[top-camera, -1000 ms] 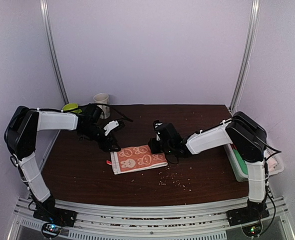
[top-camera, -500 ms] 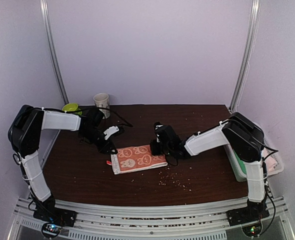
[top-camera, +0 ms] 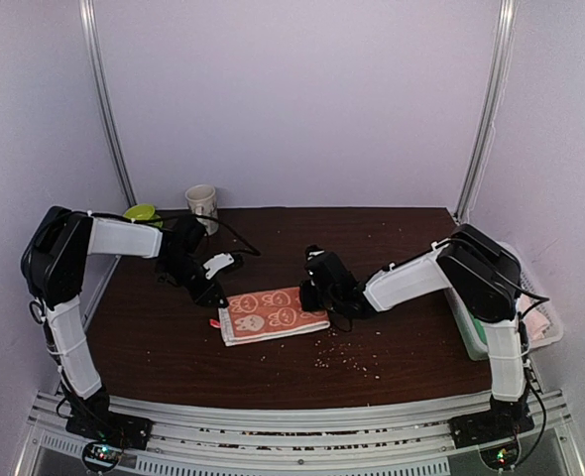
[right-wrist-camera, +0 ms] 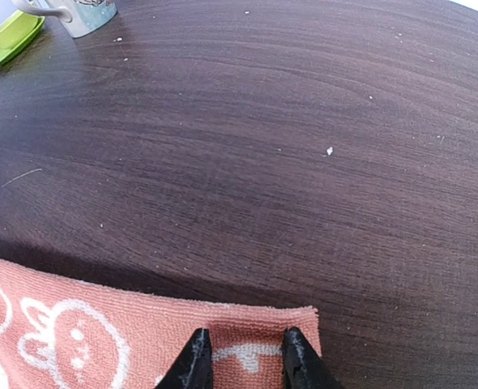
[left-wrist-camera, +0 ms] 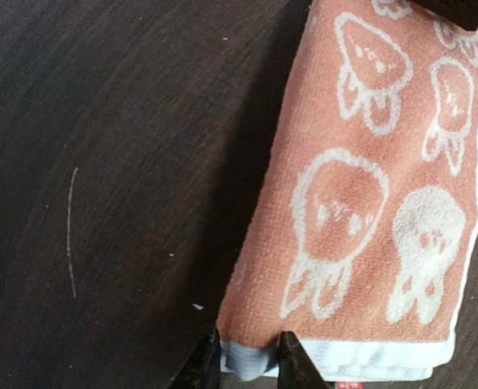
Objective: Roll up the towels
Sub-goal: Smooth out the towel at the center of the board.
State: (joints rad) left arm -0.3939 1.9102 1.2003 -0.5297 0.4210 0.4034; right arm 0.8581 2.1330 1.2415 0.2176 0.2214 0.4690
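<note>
Dark table (top-camera: 174,347): bunny towel (top-camera: 273,313) centre; right tray (top-camera: 461,327) holds green item (top-camera: 479,326).

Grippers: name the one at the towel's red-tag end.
The left gripper, its fingers around the white-hemmed end of the bunny towel; the right gripper holds the opposite corner.

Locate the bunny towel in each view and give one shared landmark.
Top external: bunny towel lies flat mid-table, between the two arms' grippers.
Left wrist: it fills the right half, white hem between the left gripper's fingers at the bottom edge.
Right wrist: bottom left, corner held by the right gripper.
Landmark: white mug, far left of the table in top external, top-left corner in right wrist; not in left wrist.
</note>
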